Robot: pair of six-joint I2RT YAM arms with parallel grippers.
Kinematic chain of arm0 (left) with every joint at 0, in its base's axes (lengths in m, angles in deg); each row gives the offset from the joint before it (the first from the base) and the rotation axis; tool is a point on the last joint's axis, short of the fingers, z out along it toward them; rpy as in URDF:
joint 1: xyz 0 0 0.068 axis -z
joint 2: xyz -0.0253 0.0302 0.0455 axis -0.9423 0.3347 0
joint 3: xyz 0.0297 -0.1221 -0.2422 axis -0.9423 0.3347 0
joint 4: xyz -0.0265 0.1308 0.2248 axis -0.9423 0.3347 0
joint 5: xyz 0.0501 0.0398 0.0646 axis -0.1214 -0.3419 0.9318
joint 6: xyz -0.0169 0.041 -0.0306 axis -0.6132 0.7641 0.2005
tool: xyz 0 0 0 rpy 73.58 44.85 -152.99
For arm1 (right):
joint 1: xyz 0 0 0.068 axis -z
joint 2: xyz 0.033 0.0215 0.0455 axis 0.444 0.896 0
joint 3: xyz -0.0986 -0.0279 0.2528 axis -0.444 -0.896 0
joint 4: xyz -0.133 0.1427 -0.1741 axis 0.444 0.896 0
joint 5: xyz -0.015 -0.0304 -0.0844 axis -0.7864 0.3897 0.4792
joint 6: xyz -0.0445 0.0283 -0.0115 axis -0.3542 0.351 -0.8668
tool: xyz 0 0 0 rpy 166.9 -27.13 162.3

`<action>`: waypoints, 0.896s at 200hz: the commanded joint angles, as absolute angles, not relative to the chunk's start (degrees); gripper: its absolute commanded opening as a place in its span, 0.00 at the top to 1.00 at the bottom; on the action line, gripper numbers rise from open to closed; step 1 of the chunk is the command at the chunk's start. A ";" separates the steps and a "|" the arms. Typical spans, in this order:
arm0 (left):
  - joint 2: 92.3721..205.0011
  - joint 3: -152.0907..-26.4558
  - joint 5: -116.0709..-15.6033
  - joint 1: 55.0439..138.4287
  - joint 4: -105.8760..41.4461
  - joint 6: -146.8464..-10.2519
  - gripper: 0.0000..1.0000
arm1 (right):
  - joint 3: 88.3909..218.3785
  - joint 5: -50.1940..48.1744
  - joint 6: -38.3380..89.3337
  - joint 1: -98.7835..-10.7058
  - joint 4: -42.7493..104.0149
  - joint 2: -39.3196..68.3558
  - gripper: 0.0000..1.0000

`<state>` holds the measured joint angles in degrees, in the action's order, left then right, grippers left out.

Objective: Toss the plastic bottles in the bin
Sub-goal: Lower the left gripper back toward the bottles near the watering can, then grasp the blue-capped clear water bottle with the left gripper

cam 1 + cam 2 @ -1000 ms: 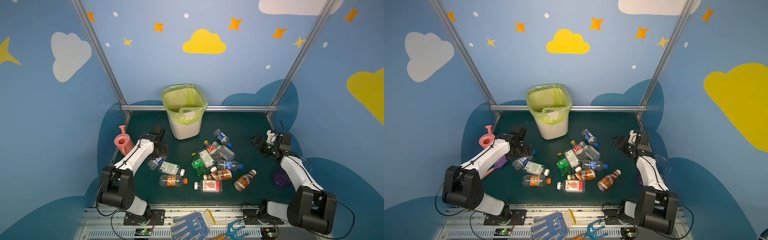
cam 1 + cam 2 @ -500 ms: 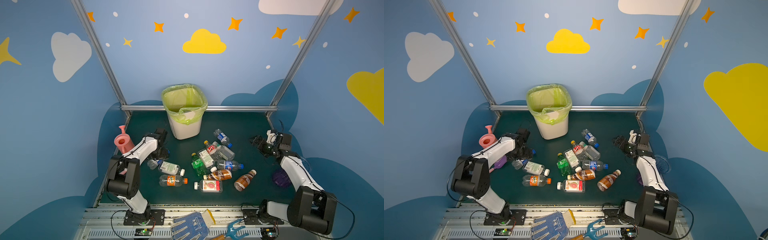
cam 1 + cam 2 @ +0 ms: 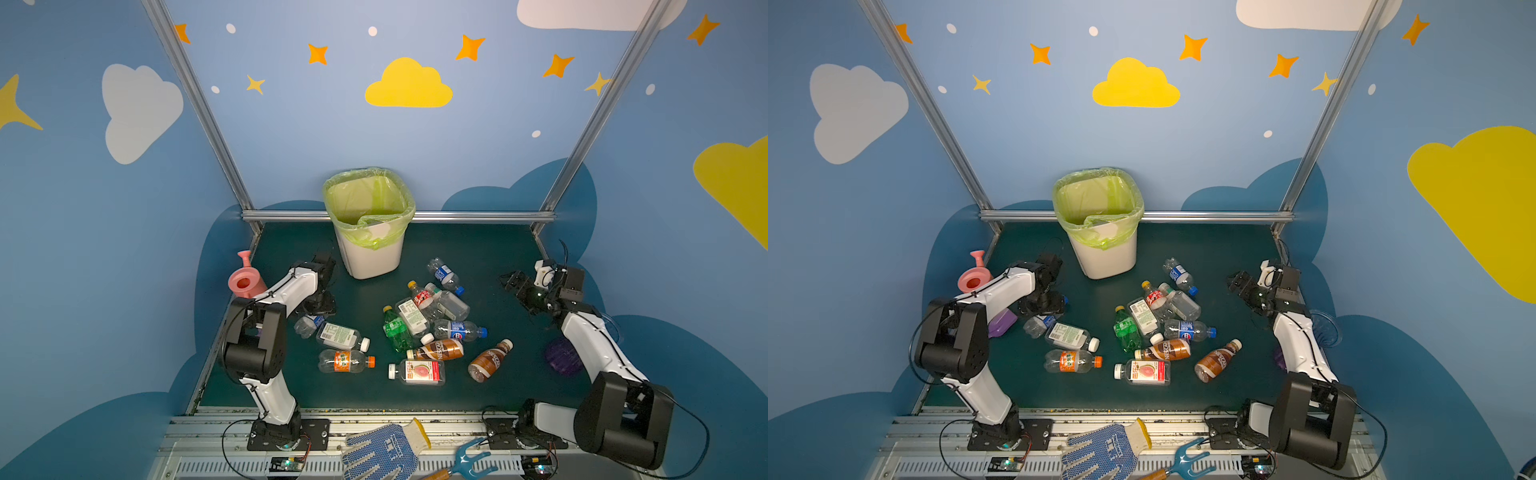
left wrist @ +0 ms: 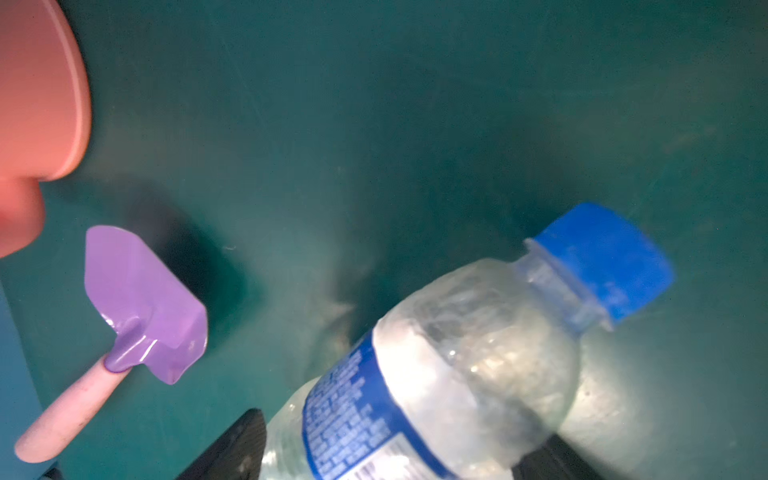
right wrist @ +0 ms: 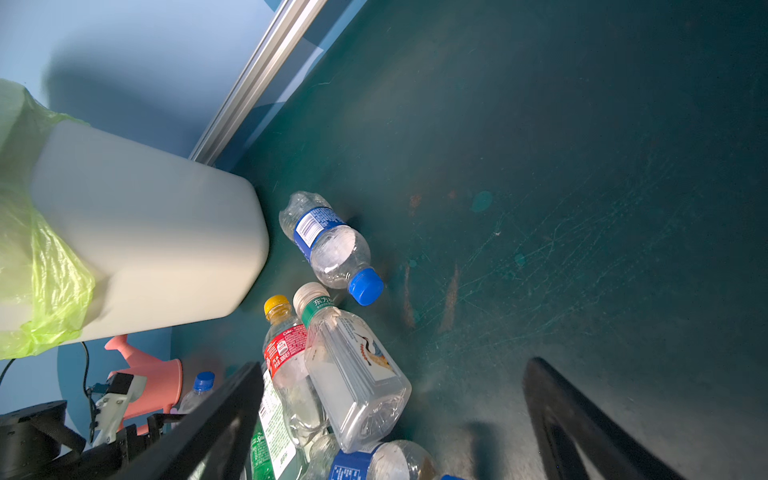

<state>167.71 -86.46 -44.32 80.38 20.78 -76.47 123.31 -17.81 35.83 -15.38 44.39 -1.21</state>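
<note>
Beside blue-capped bottle [image 4: 436, 374] | purple trowel [image 4: 145, 303] | pink watering can [image 4: 37, 104]

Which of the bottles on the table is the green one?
The green bottle with the yellow cap, lying in the middle pile. Its whole body is green plastic; the others are clear or brown.

Blue-capped clear bottle [image 4: 457, 365], purple shovel [image 4: 145, 303]

the left gripper [image 3: 320, 305] hides part of a blurred blue-capped bottle [image 4: 457, 365], whose base is cut off.
</note>
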 commanded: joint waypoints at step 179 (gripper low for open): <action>171.26 -92.27 -45.05 79.56 20.73 -78.47 0.20 | 121.30 -18.91 34.51 -12.66 45.78 -4.03 0.03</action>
<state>173.26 -93.08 -45.99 79.81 19.25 -78.70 122.17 -18.27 34.96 -13.04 44.89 -2.81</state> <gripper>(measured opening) 0.793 0.971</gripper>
